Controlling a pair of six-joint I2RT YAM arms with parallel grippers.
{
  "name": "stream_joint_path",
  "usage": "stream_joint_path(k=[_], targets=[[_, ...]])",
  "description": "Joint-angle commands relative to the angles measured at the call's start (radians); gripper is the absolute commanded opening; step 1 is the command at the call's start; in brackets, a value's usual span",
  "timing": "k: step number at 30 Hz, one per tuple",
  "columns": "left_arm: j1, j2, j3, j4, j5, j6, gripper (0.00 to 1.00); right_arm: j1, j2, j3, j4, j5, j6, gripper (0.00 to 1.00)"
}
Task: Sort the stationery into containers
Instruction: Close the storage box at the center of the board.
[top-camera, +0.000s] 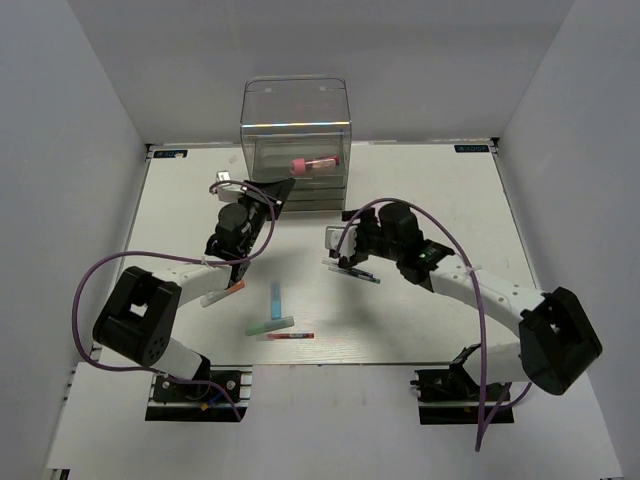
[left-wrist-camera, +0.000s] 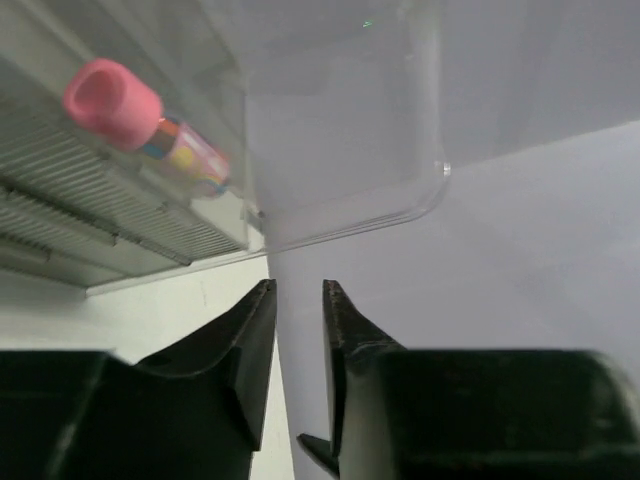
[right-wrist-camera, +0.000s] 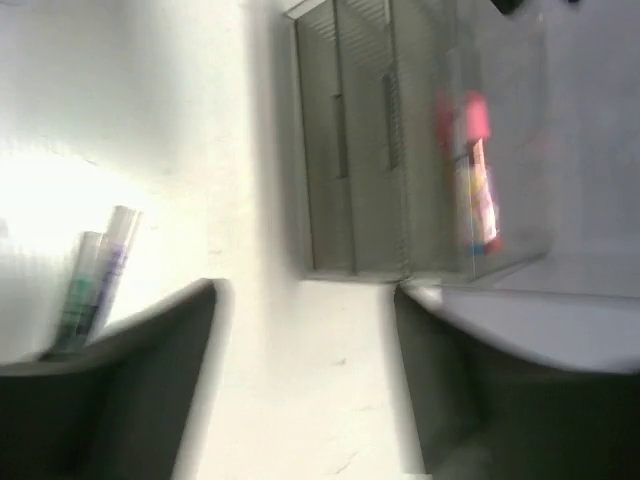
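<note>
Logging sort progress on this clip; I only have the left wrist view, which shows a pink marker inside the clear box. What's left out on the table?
Observer: The top view shows a white marker, a light blue marker, a teal-green marker and a thin red pen lying loose on the table.
Operator: Anything near the right gripper?
Observer: Thin pens lie just outside one of its fingers; it is open.

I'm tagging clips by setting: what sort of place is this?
Likely a robotics test cell: plain white walls boxing in a white table, with two robot arms bolted at its near edge.
</note>
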Motion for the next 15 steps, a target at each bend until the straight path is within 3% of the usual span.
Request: stream_joint_path(k=[1,2,6,8,9,12,15], targets=[[0.001,-0.009,-0.006,-0.112,0.005,-0.037,0.40,-0.009,-0.088,-0.095,0.033,0.028,0.278,0.85],[0.001,-0.009,-0.006,-0.144,0.005,-0.037,0.44,-0.014,-0.097,-0.129,0.056,0.073,0.324,0.90],[0.001,0.020,-0.015,-0.202,0.005,-0.059,0.50,-0.046,-0.139,-0.174,0.123,0.109,0.482,0.88],[0.001,0.061,-0.015,-0.213,0.005,-0.068,0.50,-0.064,-0.151,-0.177,0.096,0.094,0.573,0.71],[0.001,0.080,-0.015,-0.196,0.005,-0.068,0.42,-0.078,-0.153,-0.176,0.085,0.074,0.594,0.47],[0.001,0.161,0.022,-0.167,0.015,-0.068,0.28,-0.106,-0.159,-0.172,0.056,0.013,0.680,0.10],[0.001,0.217,0.054,-0.155,0.015,-0.068,0.22,-0.123,-0.169,-0.182,0.042,-0.009,0.726,0.10]])
